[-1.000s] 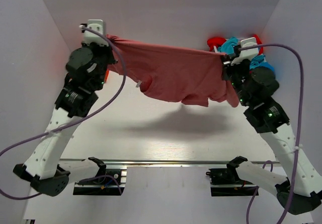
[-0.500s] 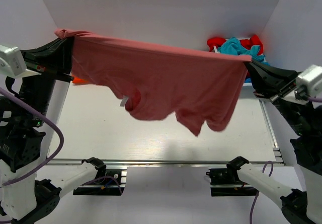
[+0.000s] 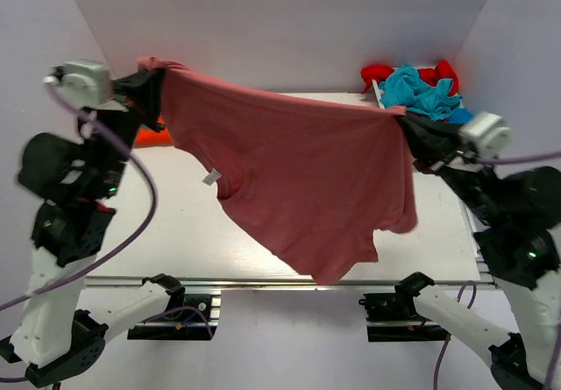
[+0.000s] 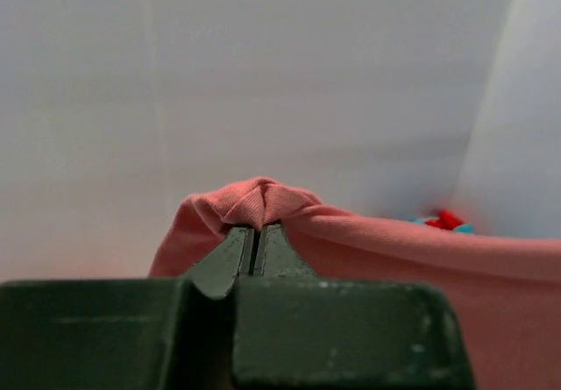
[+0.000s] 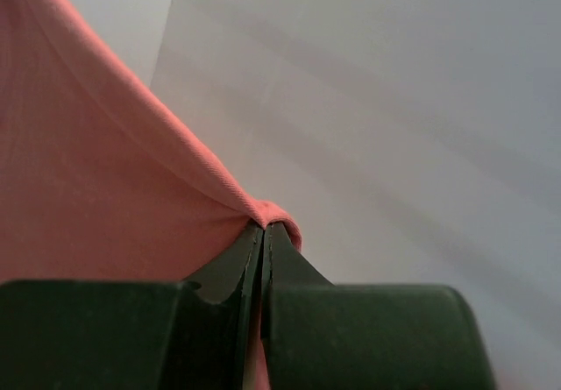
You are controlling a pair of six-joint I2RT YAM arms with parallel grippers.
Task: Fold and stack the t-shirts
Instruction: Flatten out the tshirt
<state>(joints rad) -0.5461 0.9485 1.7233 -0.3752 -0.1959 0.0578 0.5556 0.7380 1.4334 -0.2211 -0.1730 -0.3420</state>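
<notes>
A dusty pink-red t-shirt [image 3: 307, 175] hangs stretched in the air above the table, its white neck label [image 3: 211, 177] showing. My left gripper [image 3: 156, 76] is shut on the shirt's upper left corner [image 4: 259, 202]. At the right, my right gripper [image 3: 405, 120] is shut on the other top corner [image 5: 272, 210]. The cloth droops to a point near the table's front edge. A heap of red, teal and blue t-shirts [image 3: 419, 88] lies at the back right corner. An orange t-shirt [image 3: 145, 136] peeks out behind the left arm, mostly hidden.
The white table [image 3: 184, 232] is walled by white panels at the back and both sides. A metal rail [image 3: 263, 282] runs along the near edge, with the arm bases below it.
Both arms swung wide apart and lifted the shirt, then drew back in. The shirt now hangs lower and fuller, its hem reaching down toward the front edge.
</notes>
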